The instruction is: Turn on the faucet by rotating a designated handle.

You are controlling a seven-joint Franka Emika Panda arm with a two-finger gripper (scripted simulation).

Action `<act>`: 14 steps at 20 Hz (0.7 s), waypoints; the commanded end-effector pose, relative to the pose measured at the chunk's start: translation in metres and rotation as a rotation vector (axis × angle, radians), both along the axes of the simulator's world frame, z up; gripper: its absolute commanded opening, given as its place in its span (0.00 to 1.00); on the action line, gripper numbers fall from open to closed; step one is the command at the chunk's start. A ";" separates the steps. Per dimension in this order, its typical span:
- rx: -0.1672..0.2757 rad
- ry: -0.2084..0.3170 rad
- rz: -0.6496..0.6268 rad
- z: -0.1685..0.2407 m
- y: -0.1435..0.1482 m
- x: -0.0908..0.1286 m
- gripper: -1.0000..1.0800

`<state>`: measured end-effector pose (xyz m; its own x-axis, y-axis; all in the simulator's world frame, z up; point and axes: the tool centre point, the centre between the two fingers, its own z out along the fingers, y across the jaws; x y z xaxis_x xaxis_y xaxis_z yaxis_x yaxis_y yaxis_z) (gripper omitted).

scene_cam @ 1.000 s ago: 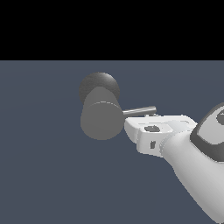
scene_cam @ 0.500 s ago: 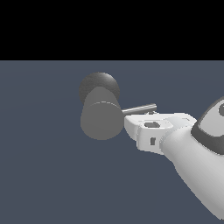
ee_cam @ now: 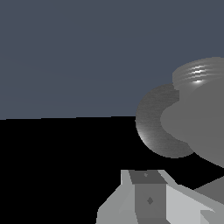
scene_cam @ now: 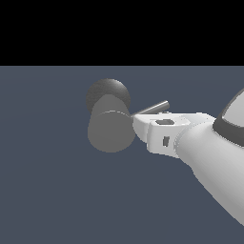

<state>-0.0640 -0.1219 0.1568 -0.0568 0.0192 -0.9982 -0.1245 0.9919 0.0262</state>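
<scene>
In the exterior view the faucet (scene_cam: 110,129) is a thick matte grey cylinder facing the camera, with its darker round base (scene_cam: 108,94) behind it. The handle (scene_cam: 151,108), a thin shiny rod, juts from the body toward the exterior view's right and slants upward. My gripper (scene_cam: 140,126) sits directly under the rod, close against the cylinder's side; whether it touches the rod is unclear. Its fingers look pressed together with nothing between them. In the wrist view the faucet (ee_cam: 199,118) fills the right side beyond my fingers (ee_cam: 148,194).
My white arm (scene_cam: 214,157) comes in from the exterior view's lower right. A flat dark blue-grey floor (scene_cam: 47,190) surrounds the faucet.
My gripper has risen a little and edged toward the faucet body. The handle's free end has tilted upward from nearly level.
</scene>
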 end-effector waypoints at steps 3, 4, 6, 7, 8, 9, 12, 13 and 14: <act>-0.009 -0.053 0.007 0.040 0.008 0.005 0.00; -0.009 -0.055 0.007 0.044 0.009 0.005 0.00; -0.001 0.003 0.002 0.011 0.004 0.000 0.00; -0.002 0.000 0.002 0.015 0.006 0.000 0.00; -0.002 -0.002 0.002 0.018 0.008 0.000 0.00; -0.002 -0.005 0.002 0.022 0.010 0.000 0.00; -0.003 -0.012 0.003 0.033 0.016 0.000 0.00; -0.004 -0.014 0.003 0.036 0.018 0.000 0.00; -0.004 -0.017 0.003 0.040 0.020 0.000 0.00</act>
<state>-0.0663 -0.1124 0.1751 -0.0764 0.0194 -0.9969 -0.1155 0.9929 0.0282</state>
